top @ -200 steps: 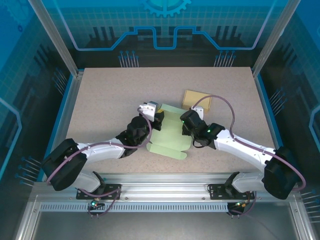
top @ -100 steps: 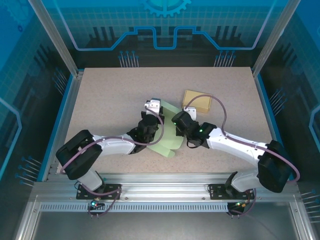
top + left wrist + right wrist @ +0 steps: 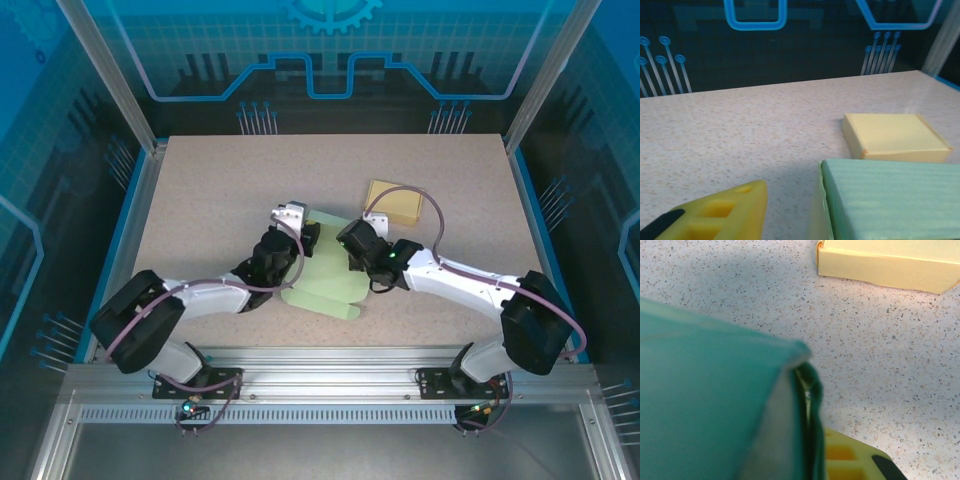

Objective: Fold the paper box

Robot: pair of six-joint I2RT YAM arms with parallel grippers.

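1. The green paper box (image 3: 325, 282) lies partly folded mid-table (image 3: 210, 190), toward the near edge
2. The left gripper (image 3: 308, 237) sits at the box's far left side (one yellow finger (image 3: 715, 212) shows beside the green wall); it is partly open; whether it is still moving, I cannot tell
3. The right gripper (image 3: 350, 242) sits at its far right side, green paper against its finger (image 3: 850, 460); whether it is clamped I cannot tell
4. A yellow box (image 3: 396, 203) lies near, toward the far edge

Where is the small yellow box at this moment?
In the top external view, the yellow box lies right of centre on the table, just beyond the green paper box.
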